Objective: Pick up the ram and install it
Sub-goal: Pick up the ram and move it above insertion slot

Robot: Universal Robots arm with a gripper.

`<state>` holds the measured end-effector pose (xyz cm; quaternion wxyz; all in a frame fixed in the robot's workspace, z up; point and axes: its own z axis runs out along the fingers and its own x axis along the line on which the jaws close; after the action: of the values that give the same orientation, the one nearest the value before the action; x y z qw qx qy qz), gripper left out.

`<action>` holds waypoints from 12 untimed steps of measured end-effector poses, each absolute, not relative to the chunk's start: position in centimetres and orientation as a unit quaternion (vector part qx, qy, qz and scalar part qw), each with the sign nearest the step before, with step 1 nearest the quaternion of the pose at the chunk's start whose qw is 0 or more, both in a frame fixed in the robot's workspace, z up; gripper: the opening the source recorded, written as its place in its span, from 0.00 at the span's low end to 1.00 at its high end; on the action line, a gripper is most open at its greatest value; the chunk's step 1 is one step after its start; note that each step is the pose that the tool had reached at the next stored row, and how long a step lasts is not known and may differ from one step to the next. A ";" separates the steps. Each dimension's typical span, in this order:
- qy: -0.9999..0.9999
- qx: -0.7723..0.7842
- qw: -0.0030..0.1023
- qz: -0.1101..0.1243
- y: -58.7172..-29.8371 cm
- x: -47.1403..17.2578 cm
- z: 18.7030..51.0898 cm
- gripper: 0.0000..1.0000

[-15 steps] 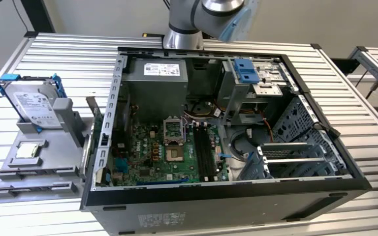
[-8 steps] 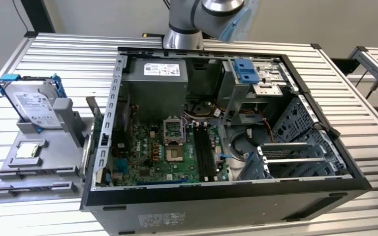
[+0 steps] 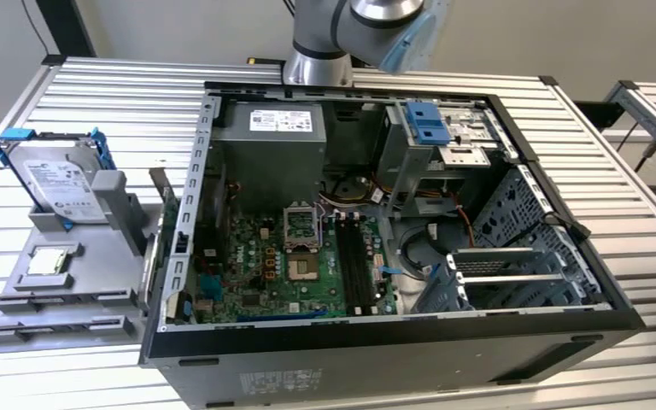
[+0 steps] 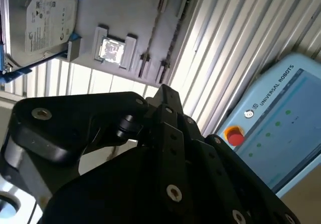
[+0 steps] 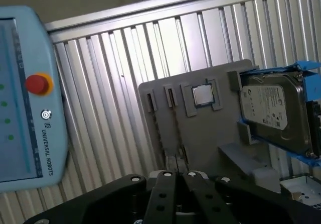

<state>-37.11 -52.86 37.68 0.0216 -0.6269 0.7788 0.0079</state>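
Gripper (image 5: 175,175) closed and empty, hanging above the grey tray (image 5: 210,133) near its two narrow slots (image 5: 150,101); beside them, a chip (image 5: 203,95), then a drive (image 5: 273,111).

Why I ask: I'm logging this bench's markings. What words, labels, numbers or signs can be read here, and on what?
On the teach pendant: a maker's wordmark in capitals beside a round logo.
On the hard drive: a white label, print too small to read.
On the power supply: a white label, too small to read.
On the computer case: a pale sticker, too small to read.
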 end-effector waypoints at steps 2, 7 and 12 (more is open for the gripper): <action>0.768 -0.641 0.021 0.008 -52.9 -37.1 37.7 0.00; 0.738 -0.675 0.021 0.009 -52.9 -37.1 37.7 0.00; 0.707 -0.707 0.021 0.010 -52.9 -37.1 37.7 0.00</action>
<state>-37.11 -52.87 37.68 0.0206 -0.7067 0.7072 0.0102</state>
